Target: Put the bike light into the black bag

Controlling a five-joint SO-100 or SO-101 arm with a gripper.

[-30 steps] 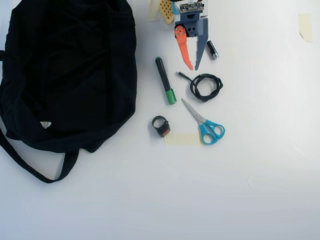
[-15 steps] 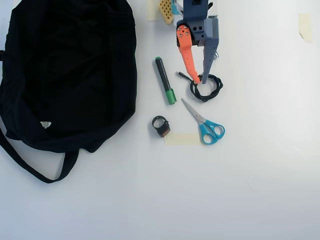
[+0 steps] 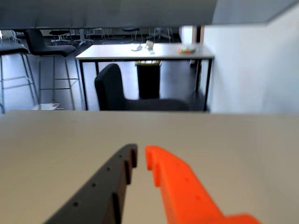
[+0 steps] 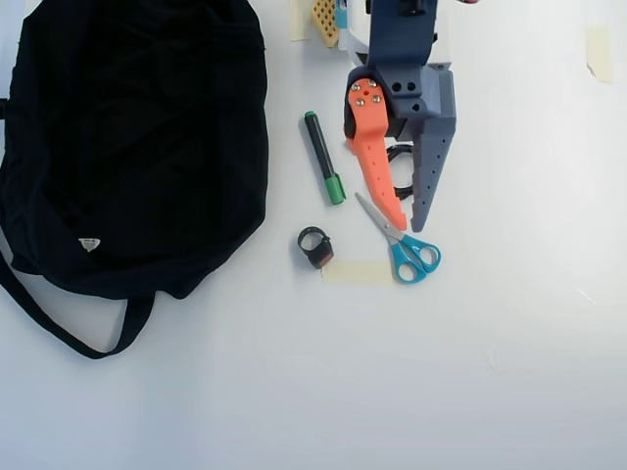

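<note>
— Where's the bike light (image 4: 315, 248) sitting?

— In the overhead view it's just left of centre, on the bare white table (image 4: 392, 372), its ring strap towards the top. It touches the left end of a pale strip of tape (image 4: 358, 273). Nothing is holding it.

— And the black bag (image 4: 132, 137)?

— It fills the upper left of the frame, with its strap (image 4: 59, 328) looping down towards the lower left and a small white label (image 4: 89, 244) near its lower edge. The light lies well apart from it, to the right.

— The gripper (image 4: 408, 225)?

— It comes in from the top centre, the orange finger (image 4: 375, 166) on the left and the grey-blue one (image 4: 429, 157) on the right, a narrow gap between the tips and nothing in it. The tips hang over the blue-handled scissors (image 4: 404, 243), to the right of the light. A green marker (image 4: 322, 157) lies left of the orange finger, and a coiled black cable (image 4: 400, 172) peeks out between the two.

— Does the wrist view agree?

— Yes, the gripper (image 3: 141, 157) there has tips slightly apart, over empty tabletop.
</note>
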